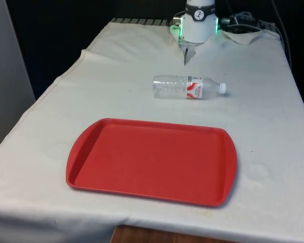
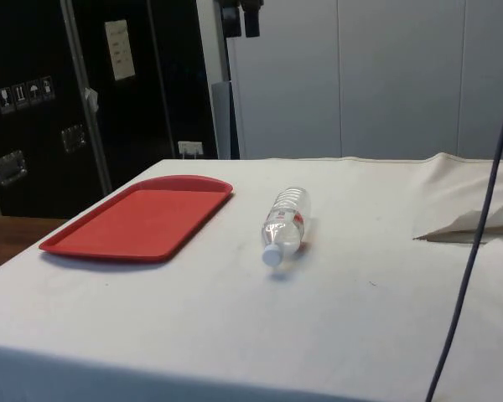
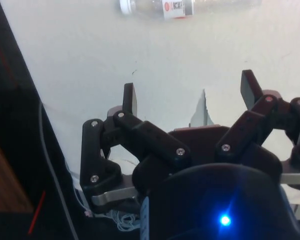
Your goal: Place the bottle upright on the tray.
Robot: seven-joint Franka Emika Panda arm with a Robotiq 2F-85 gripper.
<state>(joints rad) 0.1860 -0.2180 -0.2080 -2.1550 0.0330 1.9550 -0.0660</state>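
Observation:
A clear plastic bottle (image 1: 189, 87) with a white cap and a red-and-white label lies on its side on the white cloth. Its cap points to the front view's right. A red tray (image 1: 151, 160) with nothing on it sits nearer the front edge, apart from the bottle. In the side view the bottle (image 2: 285, 223) lies to the right of the tray (image 2: 142, 218). My gripper (image 3: 190, 92) hangs high above the table, open, with nothing between its fingers (image 3: 130, 99). The bottle (image 3: 190, 6) is well beyond the fingertips. The gripper (image 2: 241, 23) sits high above bare cloth.
The robot base (image 1: 199, 23) stands at the table's far end, with crumpled cloth (image 1: 245, 34) and cables beside it. A dark cable (image 2: 474, 243) hangs across the side view's right. Bare white cloth surrounds the bottle and tray.

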